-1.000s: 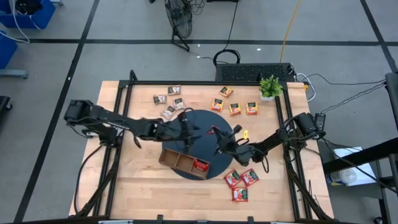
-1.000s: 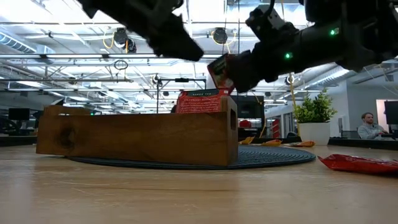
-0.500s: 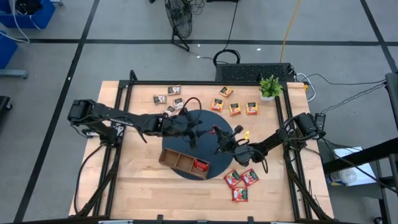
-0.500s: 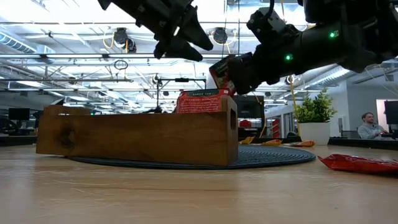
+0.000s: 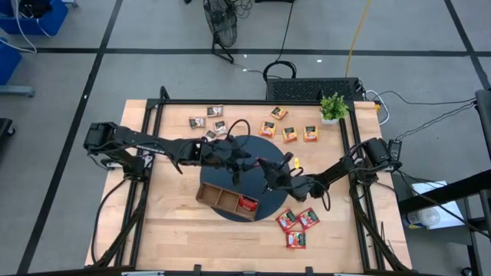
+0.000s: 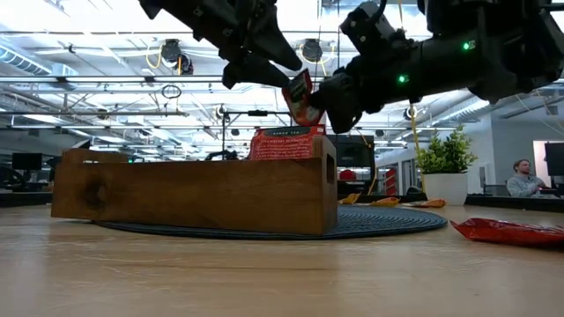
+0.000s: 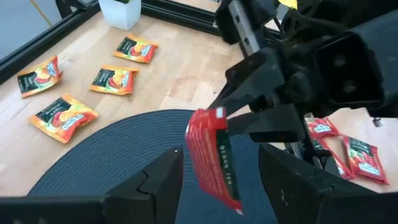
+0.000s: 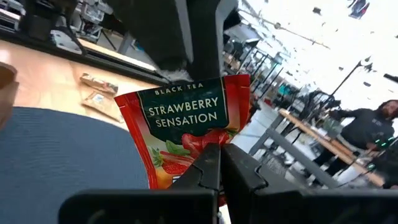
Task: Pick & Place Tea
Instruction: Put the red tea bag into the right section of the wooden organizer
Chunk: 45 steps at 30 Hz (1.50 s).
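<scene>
A red tea sachet (image 8: 186,118), printed "Strawberry Sensation", is in my right gripper (image 8: 219,155), above the round dark mat (image 5: 257,147). It also shows in the low view (image 6: 300,95), higher than the wooden tray (image 6: 194,195). My left gripper (image 7: 221,155) is open and faces the right one. Its two fingers stand on either side of the same sachet (image 7: 214,155), with a gap on each side. Another red sachet (image 5: 247,203) stands in the tray's right compartment. My right gripper pinches the sachet's lower edge (image 8: 208,144) between its two shut fingers. The fingers come roughly level from the table's right side. The sachet stands out beyond the fingertips, tilted, lifted clear of the tray and mat.
Three red sachets (image 5: 296,224) lie on the table near the right front. Orange sachets (image 5: 288,132) and dark brown ones (image 5: 209,123) lie at the far side. A small potted plant (image 5: 333,107) stands at the far right corner.
My right gripper has carried the red sachet a little toward the table's left, to the left gripper. My left gripper has turned a little, and its fingers now stand around the sachet.
</scene>
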Motion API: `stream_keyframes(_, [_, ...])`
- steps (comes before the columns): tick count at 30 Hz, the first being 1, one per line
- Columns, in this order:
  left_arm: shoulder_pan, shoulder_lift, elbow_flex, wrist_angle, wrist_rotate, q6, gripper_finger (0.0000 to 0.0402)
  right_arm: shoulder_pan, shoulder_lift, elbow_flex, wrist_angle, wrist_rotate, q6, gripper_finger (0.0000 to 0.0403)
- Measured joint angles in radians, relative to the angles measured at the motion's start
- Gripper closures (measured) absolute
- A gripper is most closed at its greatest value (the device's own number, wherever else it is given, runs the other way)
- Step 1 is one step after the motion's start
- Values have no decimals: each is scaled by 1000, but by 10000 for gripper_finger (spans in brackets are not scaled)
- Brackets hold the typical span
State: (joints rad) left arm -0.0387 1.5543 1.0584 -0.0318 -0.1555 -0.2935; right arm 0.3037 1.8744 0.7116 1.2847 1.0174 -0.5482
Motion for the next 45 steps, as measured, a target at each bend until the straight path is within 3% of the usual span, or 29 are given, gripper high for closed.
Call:
stream_keyframes(8, [28, -1, 0, -3, 1, -2, 193, 18, 0, 0, 126, 0, -116, 403])
stream_keyframes(18, [54, -1, 0, -3, 0, -53, 196, 18, 0, 0, 122, 1, -104, 403])
stream_keyframes(23, [54, -1, 0, -15, 1, -51, 244, 18, 0, 0, 117, 1, -93, 403])
stream_keyframes(31, [54, -11, -1, -25, 9, 66, 389, 18, 0, 0, 91, -1, -72, 403])
stream_keyframes(39, [50, -53, 0, -47, 22, 140, 397, 22, -2, 1, 69, -5, -29, 403])
stream_keyframes(45, [50, -97, -2, -114, -9, 152, 398, 28, -1, -2, 59, -67, 55, 390])
